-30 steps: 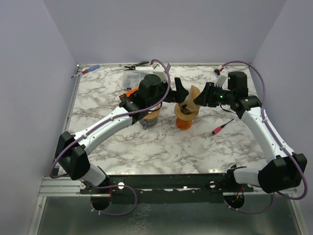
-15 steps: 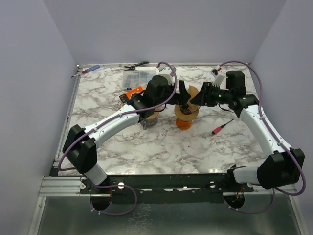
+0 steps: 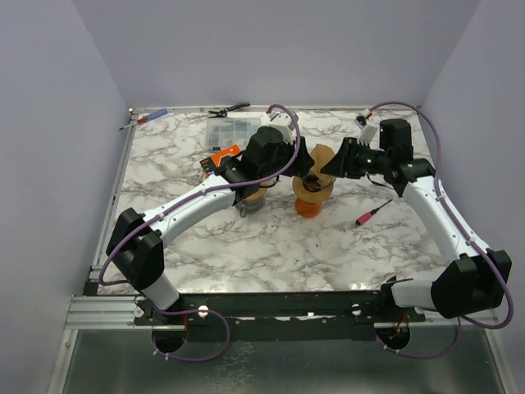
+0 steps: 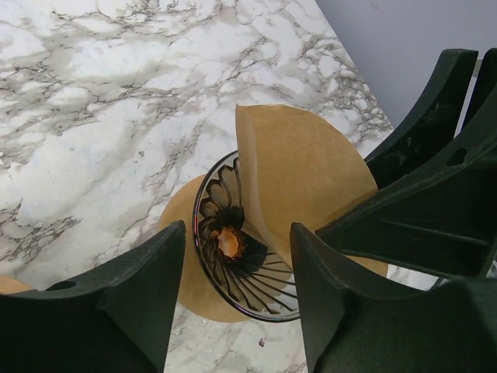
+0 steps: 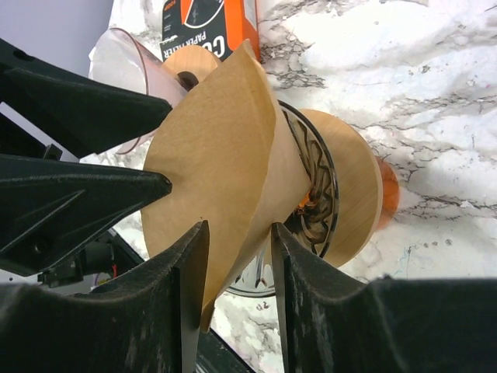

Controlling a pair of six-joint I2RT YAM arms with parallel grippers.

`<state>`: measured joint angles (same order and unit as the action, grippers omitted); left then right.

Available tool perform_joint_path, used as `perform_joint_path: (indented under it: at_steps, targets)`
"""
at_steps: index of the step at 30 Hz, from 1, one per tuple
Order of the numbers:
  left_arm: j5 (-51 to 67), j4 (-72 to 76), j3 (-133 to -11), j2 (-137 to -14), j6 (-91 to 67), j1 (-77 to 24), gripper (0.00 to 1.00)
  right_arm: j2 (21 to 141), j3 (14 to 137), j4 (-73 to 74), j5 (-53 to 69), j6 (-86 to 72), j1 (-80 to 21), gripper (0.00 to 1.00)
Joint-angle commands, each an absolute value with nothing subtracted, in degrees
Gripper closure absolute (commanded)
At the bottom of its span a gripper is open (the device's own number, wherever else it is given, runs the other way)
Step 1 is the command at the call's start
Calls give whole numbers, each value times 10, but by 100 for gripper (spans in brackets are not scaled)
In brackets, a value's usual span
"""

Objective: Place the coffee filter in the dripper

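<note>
Left arm (image 3: 193, 201) runs from lower left up to frame centre, forearm slanting up and right. The left gripper (image 3: 302, 156) points right, jaws standing well apart (the wrist view shows the gap plainly). Right arm (image 3: 439, 215) climbs the right side, then folds leftward near the top. The right gripper (image 3: 335, 164) faces left, fingers parted around the coffee filter (image 5: 217, 148) edge. The two grippers sit just beside each other, tip to tip.
</note>
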<state>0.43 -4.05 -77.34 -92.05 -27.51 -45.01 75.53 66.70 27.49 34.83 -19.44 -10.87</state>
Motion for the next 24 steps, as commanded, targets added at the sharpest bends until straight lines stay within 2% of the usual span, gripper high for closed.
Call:
perform_joint_path:
  at_steps: [1,3,7,17,24]
  targets:
    - [15,-54,-789,-927,-249,-453,44,737,682,286,314,-185,-108,59]
    - [6,-59,-790,-926,-242,-454,46,736,684,292,306,-183,-108,60]
    - [-18,-74,-795,-927,-223,-453,47,736,696,316,276,-169,-108,72]
    - [-53,-124,-818,-949,-165,-454,48,728,690,339,233,-151,-108,80]
    - [-81,-141,-827,-951,-137,-453,50,725,691,351,211,-142,-108,90]
